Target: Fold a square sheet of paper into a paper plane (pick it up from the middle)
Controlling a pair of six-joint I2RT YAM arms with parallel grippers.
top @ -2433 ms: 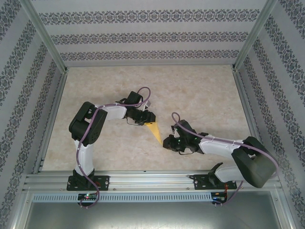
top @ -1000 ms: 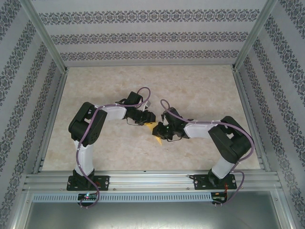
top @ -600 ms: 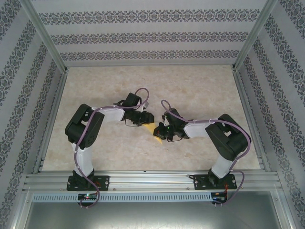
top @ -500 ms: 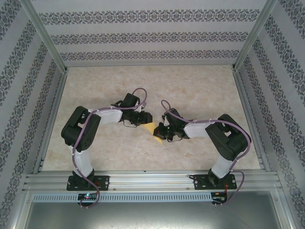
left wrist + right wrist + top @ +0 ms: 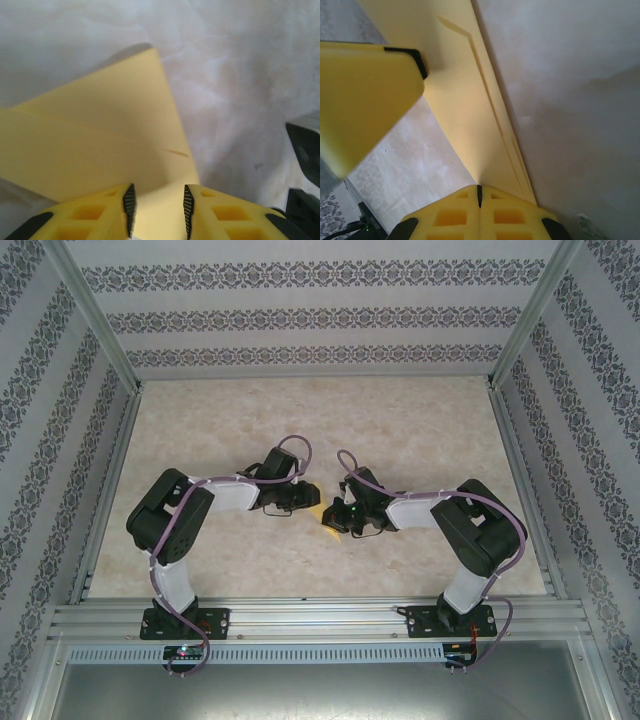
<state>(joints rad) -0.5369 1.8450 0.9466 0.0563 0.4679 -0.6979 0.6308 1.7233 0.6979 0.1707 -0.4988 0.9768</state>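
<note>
The yellow-orange paper is folded into a narrow pointed paper plane [image 5: 321, 511] with layered creases, lying low over the middle of the table between both grippers. My right gripper [image 5: 479, 191] is shut on the paper plane's [image 5: 470, 105] narrow end, and in the top view the right gripper [image 5: 334, 518] comes at it from the right. My left gripper [image 5: 158, 210] stands open over the wide end of the paper plane [image 5: 100, 140], its pads [image 5: 130, 200] apart with paper showing in the gap. From above, the left gripper [image 5: 303, 502] sits at the plane's left. Both left fingers show at the paper.
The marbled table [image 5: 400, 420] has free room across its far half and left side. Aluminium rails [image 5: 320, 618] run along the near edge, and patterned walls [image 5: 60, 440] close in the sides and back. Both arms' elbows rise on either side of the paper.
The right arm swung in from the right and shut on the plane's narrow end. The left arm's elbow shifted left and its gripper moved slightly; the paper is now mostly covered.
</note>
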